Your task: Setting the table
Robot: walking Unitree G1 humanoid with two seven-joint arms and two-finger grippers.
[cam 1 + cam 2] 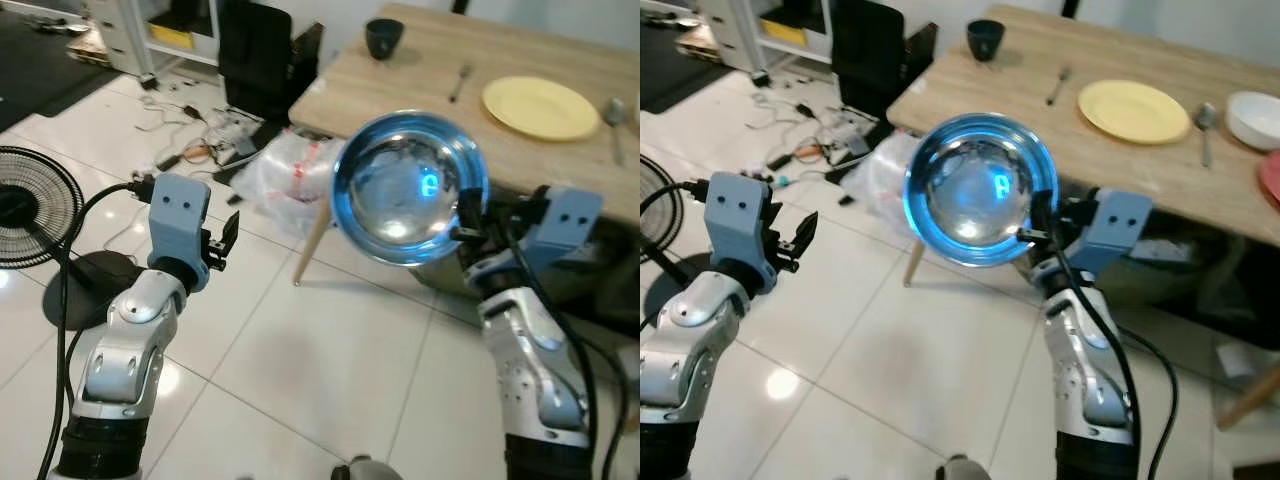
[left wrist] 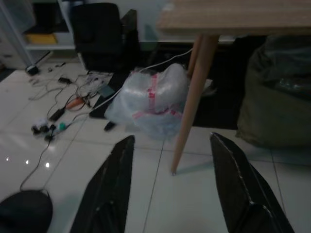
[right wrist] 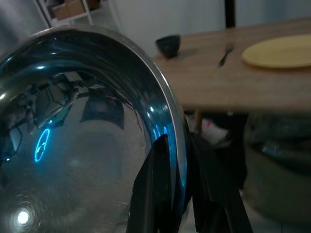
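Note:
My right gripper (image 1: 467,215) is shut on the rim of a shiny steel bowl (image 1: 405,185), held tilted in the air before the wooden table (image 1: 420,90); the wrist view shows one finger (image 3: 155,189) inside the bowl (image 3: 73,145) and one outside. On the table lie a yellow plate (image 1: 540,107), a fork (image 1: 459,82), a spoon (image 1: 614,120), a dark cup (image 1: 384,38) and a white bowl (image 1: 1252,117). My left gripper (image 1: 226,238) is open and empty over the floor, to the left of the table; its fingers (image 2: 109,189) are spread wide.
A clear plastic bag (image 1: 285,180) lies by the table leg (image 1: 315,235). Cables and small items (image 1: 195,130) litter the tiles near a black chair (image 1: 255,50). A floor fan (image 1: 30,205) stands at my left. A dark green sack (image 2: 277,97) sits under the table.

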